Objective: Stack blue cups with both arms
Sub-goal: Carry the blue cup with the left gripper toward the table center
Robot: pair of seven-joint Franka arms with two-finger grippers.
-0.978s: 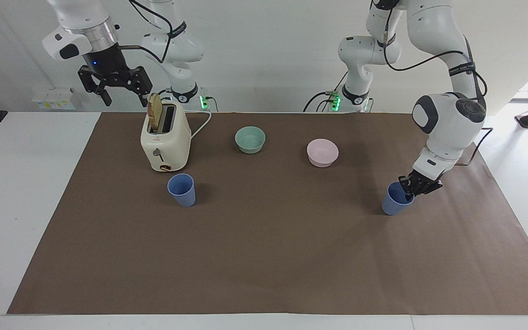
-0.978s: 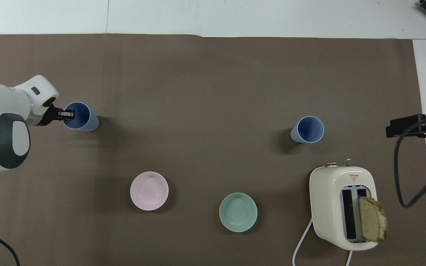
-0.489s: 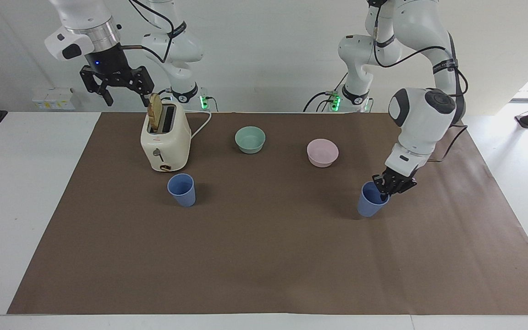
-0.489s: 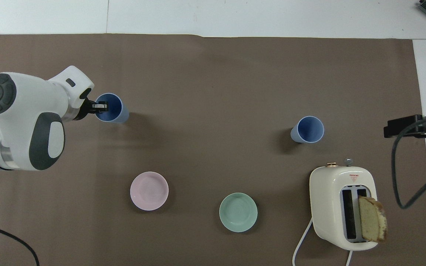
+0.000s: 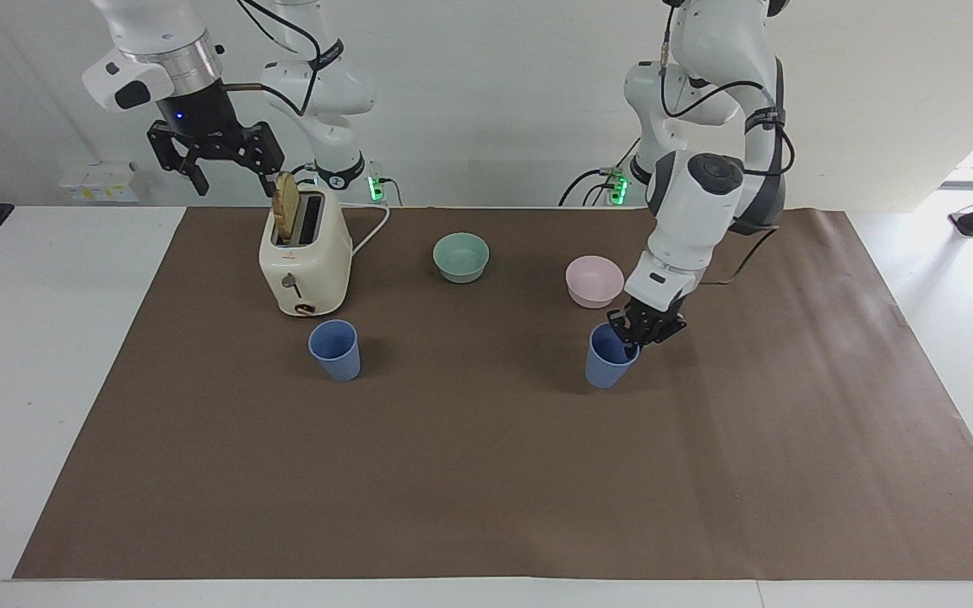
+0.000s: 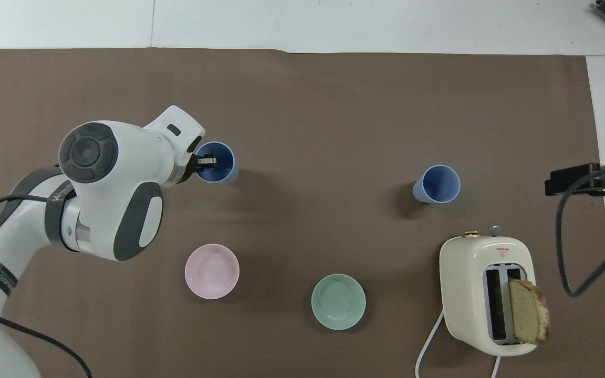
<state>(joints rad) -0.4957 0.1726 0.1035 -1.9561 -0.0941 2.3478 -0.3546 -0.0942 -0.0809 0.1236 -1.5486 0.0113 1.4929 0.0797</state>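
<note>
Left gripper (image 5: 632,339) pinches rim of tilted blue cup (image 5: 609,359).
Right gripper (image 5: 229,173) spread open, empty, above toaster (image 5: 305,253); second cup (image 5: 335,350) upright.

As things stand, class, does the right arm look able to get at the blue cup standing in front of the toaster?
Probably yes: the right gripper hangs open above the toaster, and the free blue cup stands uncovered on the mat, apart from the toaster.
</note>
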